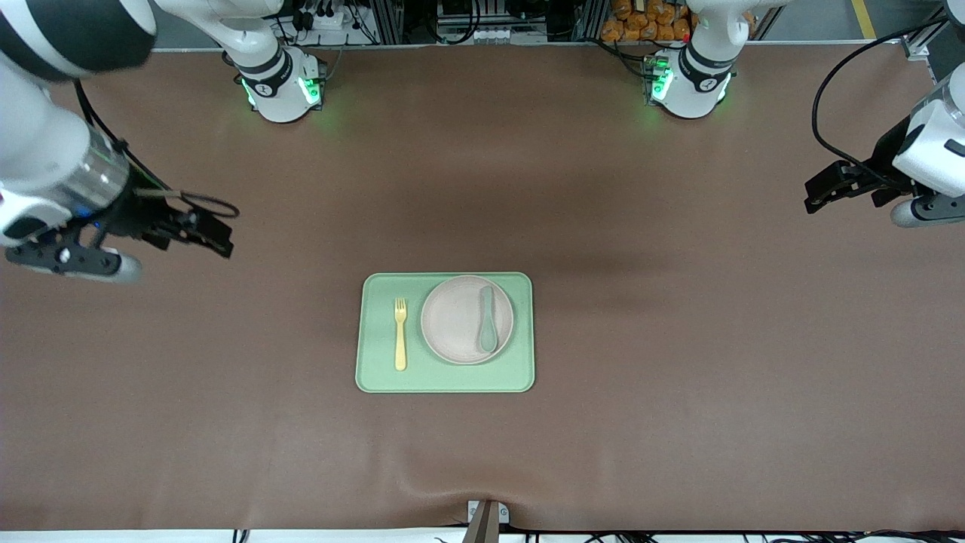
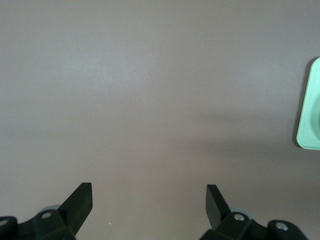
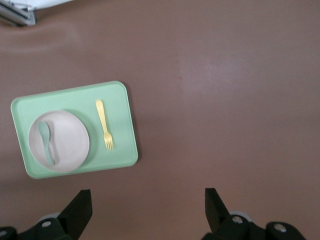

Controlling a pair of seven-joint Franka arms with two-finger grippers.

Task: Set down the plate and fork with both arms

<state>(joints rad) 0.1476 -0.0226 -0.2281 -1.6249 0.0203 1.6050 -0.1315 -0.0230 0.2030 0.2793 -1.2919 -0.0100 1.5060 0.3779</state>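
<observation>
The pale pink plate [image 1: 460, 320] lies on the light green tray [image 1: 377, 377], toward the left arm's end of it, with a grey-green spoon [image 1: 488, 320] on it. The pale yellow fork [image 1: 400, 334] lies on the tray beside the plate, toward the right arm's end. Plate [image 3: 67, 142], fork [image 3: 104, 124] and tray [image 3: 122, 100] also show in the right wrist view. My right gripper [image 1: 215, 234] is open and empty, up over bare table at the right arm's end. My left gripper [image 1: 818, 194] is open and empty, up over bare table at the left arm's end. The left wrist view shows only a corner of the tray [image 2: 309, 117].
The brown table mat [image 1: 678, 362] surrounds the tray. A small metal clamp [image 1: 486, 516] sits at the table edge nearest the front camera. The two arm bases [image 1: 279, 87] stand along the edge farthest from it.
</observation>
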